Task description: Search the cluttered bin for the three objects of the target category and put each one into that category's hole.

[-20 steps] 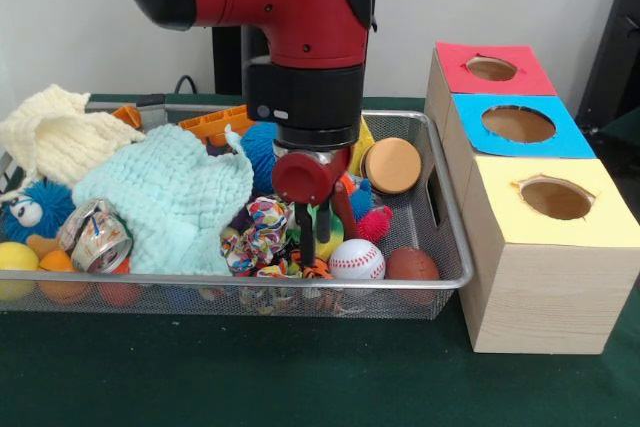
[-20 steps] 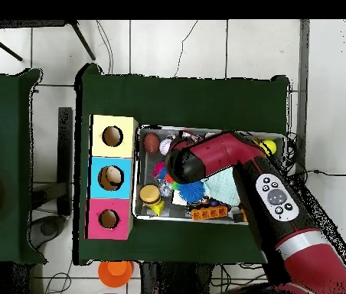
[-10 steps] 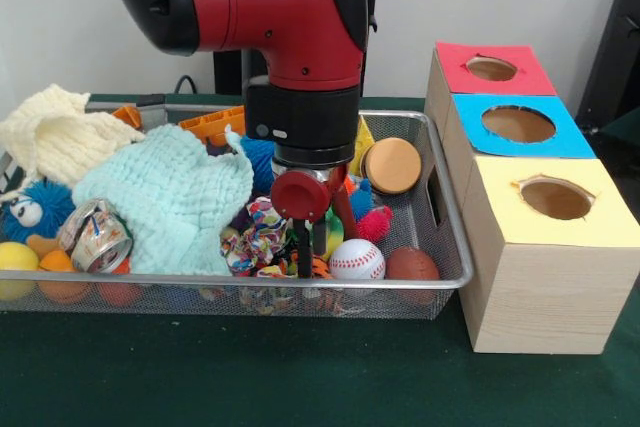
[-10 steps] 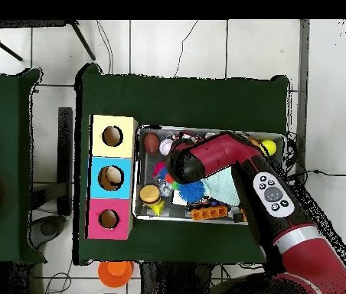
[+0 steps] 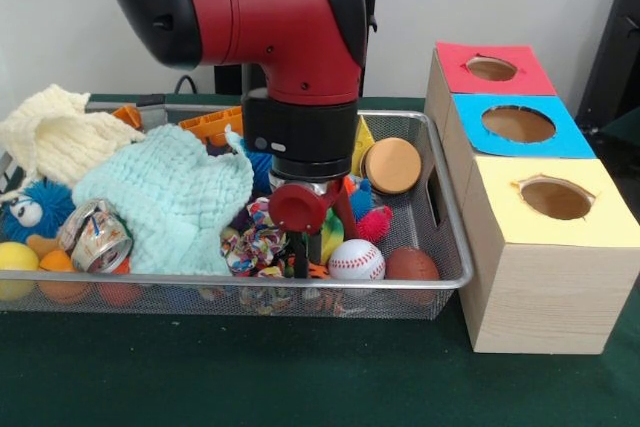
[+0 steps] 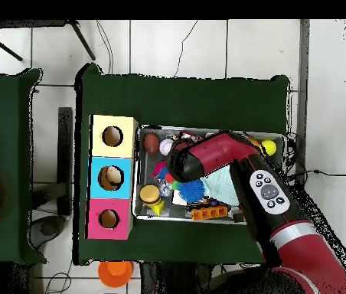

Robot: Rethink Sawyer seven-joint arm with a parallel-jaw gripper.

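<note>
Three holes wait beside the bin (image 5: 440,197). Whether the gripper (image 5: 303,265) is clamped I cannot tell; just beside it, the baseball (image 5: 356,259) could get knocked aside.

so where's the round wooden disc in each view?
Front view: round wooden disc leans at the wire bin's far right, near the blue-topped box.
Overhead view: disc in the bin's lower left corner.
Shared landmark: the blue-topped box beside it.

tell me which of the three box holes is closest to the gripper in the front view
The yellow hole, on the box top nearest the camera. The blue hole and red hole sit farther back, away from the gripper low in the bin.
</note>
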